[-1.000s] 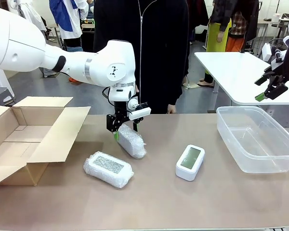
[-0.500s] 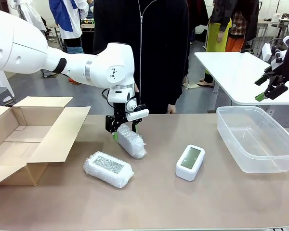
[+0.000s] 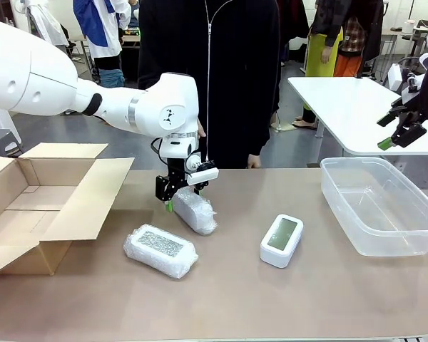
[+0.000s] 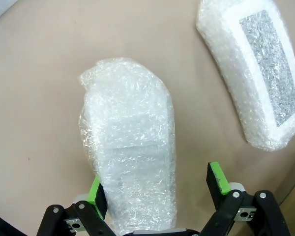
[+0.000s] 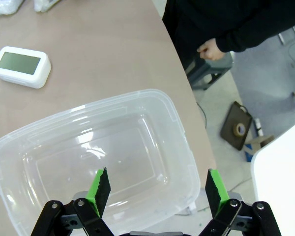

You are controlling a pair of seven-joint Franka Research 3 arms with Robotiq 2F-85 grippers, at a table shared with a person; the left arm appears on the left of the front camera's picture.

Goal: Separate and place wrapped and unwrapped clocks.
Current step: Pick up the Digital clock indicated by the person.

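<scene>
**Spread left tool (image 3: 180, 202) astride plain wrapped bundle (image 3: 196, 212)**

The bundle lies on the bench (image 3: 271, 299) left of the white clock (image 3: 282, 240), its far end between the released jaws. The speckled-face bundle (image 3: 160, 250) lies farther left of the clock. The right tool (image 5: 157, 179) hangs released above the clear tub (image 5: 184, 132), right of the clock.

You're getting bright, even overhead light. Soft shadows are falling just in front of the bubble-wrapped bundle (image 3: 194, 210), camera side. Clear tub (image 3: 337, 191), right of bundle, is throwing small white glints. Wrist cams are bowing lines toward pic edges; everything's reading sharp.
</scene>
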